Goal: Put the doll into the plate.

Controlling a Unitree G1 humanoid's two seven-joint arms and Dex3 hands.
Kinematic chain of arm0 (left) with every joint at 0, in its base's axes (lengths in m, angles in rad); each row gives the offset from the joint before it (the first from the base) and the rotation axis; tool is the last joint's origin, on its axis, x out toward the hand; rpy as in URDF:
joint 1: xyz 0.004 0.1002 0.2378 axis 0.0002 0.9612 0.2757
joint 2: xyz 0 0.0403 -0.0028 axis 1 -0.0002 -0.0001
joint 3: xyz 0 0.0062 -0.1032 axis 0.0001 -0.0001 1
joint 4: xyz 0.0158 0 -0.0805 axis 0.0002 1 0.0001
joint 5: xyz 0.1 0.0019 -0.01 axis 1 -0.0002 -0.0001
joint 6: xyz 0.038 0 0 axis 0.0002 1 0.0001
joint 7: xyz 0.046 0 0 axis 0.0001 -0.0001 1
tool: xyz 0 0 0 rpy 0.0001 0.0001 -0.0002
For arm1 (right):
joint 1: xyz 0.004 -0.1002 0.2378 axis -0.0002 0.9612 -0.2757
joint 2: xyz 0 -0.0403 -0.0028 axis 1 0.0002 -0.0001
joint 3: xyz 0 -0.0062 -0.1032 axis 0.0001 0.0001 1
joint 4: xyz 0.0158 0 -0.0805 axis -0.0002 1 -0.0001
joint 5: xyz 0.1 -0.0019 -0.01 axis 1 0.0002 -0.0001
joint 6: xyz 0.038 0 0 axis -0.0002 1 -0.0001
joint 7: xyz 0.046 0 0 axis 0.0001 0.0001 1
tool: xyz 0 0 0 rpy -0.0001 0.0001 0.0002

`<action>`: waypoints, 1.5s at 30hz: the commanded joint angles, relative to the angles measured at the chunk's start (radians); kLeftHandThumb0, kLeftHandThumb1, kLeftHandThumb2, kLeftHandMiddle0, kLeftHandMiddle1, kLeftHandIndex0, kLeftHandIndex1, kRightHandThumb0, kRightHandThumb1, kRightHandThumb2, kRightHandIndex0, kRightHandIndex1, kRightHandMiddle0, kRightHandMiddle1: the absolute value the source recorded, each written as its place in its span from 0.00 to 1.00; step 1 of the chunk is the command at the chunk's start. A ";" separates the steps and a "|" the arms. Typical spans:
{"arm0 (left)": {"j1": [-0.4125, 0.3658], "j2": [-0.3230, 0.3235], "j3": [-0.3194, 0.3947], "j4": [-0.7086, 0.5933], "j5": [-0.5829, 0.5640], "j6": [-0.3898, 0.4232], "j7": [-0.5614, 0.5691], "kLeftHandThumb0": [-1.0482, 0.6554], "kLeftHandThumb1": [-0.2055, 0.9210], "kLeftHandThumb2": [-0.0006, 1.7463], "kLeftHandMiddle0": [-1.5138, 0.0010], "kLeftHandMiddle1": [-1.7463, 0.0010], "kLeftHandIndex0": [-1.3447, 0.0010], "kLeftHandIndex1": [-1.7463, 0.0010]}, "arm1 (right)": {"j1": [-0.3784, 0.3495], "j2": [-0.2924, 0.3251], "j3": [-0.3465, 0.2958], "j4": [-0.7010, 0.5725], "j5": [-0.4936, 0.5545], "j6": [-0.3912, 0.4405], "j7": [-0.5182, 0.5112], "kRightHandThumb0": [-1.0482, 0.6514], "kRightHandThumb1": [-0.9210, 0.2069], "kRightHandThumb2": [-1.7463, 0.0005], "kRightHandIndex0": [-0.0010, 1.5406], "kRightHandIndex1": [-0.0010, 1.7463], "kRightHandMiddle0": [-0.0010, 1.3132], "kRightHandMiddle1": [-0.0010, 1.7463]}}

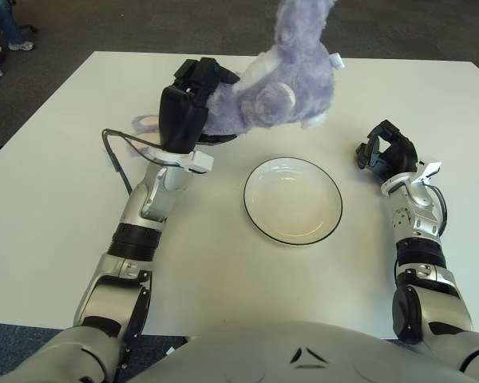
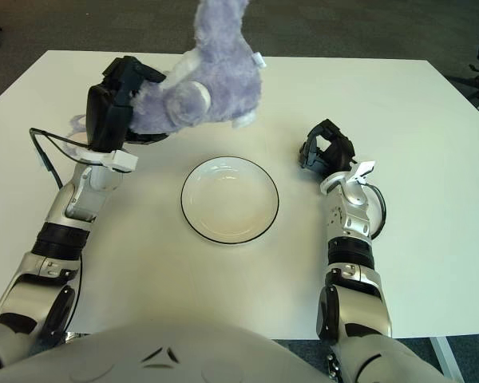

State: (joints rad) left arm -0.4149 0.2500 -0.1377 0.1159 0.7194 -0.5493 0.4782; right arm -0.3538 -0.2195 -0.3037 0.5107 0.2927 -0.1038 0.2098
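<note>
A: The left hand [image 1: 193,104] is clamped on the purple doll [image 1: 281,92], carried high above the table [image 1: 223,263], beyond the plate's [image 1: 293,199] far-left rim.

B: High enough to clear that rim, I'd say. The right hand [image 1: 385,152], fingers curled and holding nothing, shows toward the table's right edge.

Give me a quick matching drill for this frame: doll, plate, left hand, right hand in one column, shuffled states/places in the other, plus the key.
Column 1
1. doll
2. plate
3. left hand
4. right hand

Column 2
A. on the table, nothing in it
B. fingers curled, holding nothing, right of the plate
C. purple plush, held in the air
D. raised left of the plate, gripping the plush

Pairs: 1-C, 2-A, 3-D, 4-B
</note>
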 commanded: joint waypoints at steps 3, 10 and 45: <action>-0.045 0.002 -0.033 0.046 -0.016 -0.040 -0.012 0.61 0.25 0.88 0.53 0.11 0.45 0.00 | 0.054 0.021 0.011 0.017 -0.005 0.052 -0.010 0.33 0.53 0.25 0.77 1.00 0.46 1.00; -0.048 -0.003 -0.062 0.051 -0.053 -0.069 -0.061 0.61 0.27 0.89 0.60 0.02 0.46 0.00 | 0.064 0.023 0.015 -0.002 -0.004 0.061 -0.014 0.33 0.53 0.25 0.77 1.00 0.46 1.00; -0.011 0.011 -0.075 -0.009 -0.093 -0.050 -0.234 0.61 0.31 0.83 0.50 0.12 0.55 0.00 | 0.074 0.018 0.021 -0.035 0.005 0.085 -0.015 0.33 0.53 0.26 0.78 1.00 0.46 1.00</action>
State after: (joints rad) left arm -0.4246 0.2580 -0.2188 0.1241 0.6465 -0.6069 0.2578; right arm -0.3201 -0.2180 -0.2855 0.4442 0.2956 -0.0629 0.1944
